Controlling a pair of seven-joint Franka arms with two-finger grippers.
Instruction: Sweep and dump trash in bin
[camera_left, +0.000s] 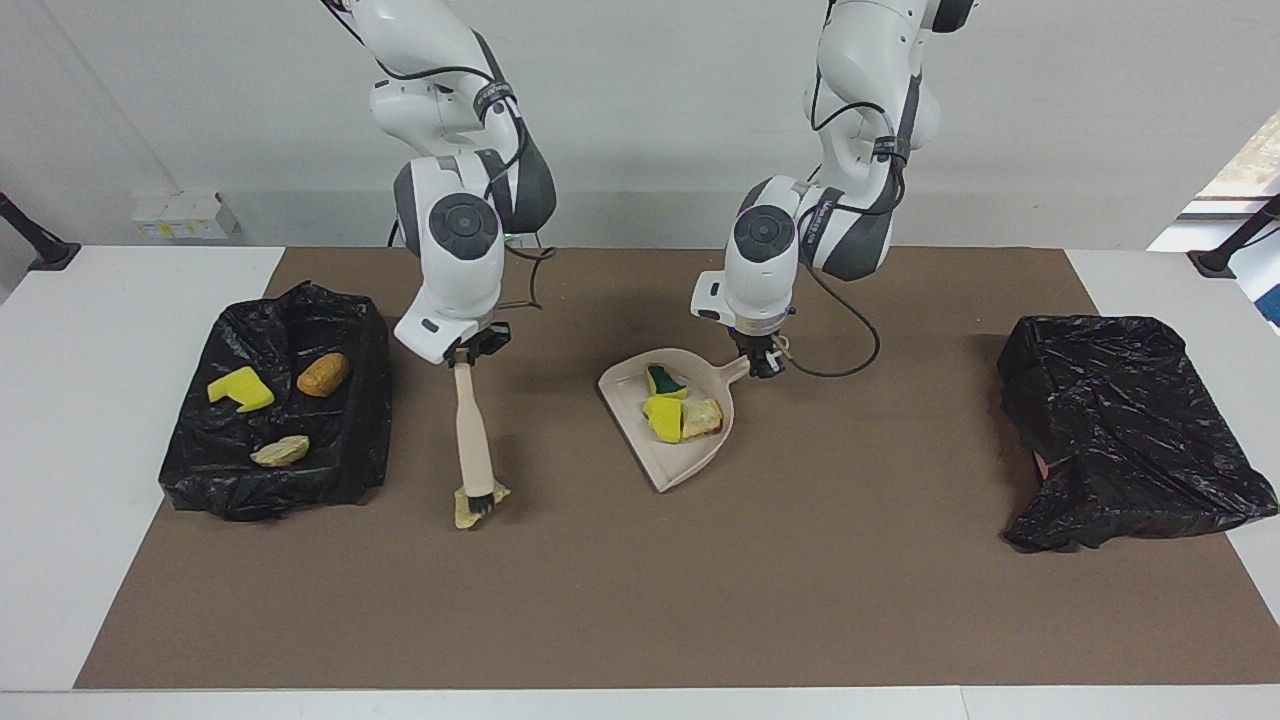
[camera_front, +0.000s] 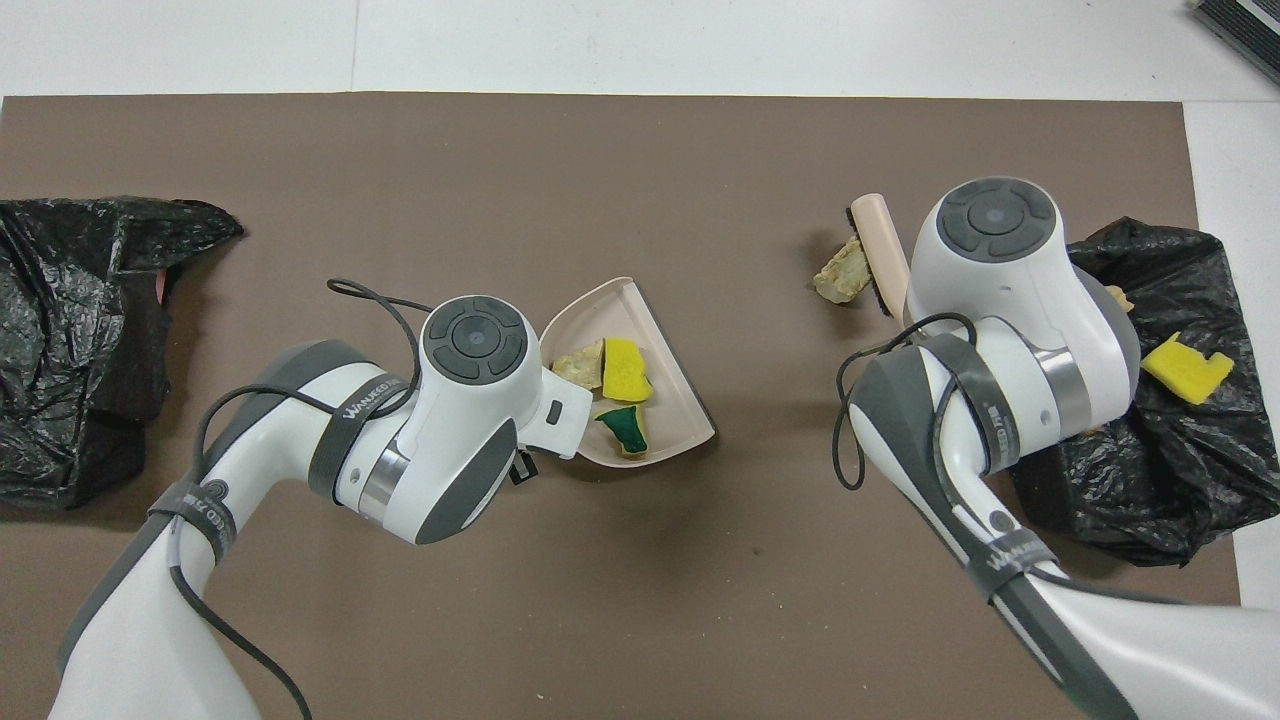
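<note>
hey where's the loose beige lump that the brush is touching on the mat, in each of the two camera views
Facing view: the beige lump lies low and left of the middle, under the brush bristles held by the right gripper.
Overhead view: the lump sits upper right, beside the brush.
Shared landmark: the open black bin at the right arm's end of the table.

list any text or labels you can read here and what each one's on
"WANJEED": my best reading of the lettering on the dark band of the left arm, partly blurred.
Lettering on the right arm band: too blurred to read.
Yellow marks on the white box at the wall: too small to read.
</note>
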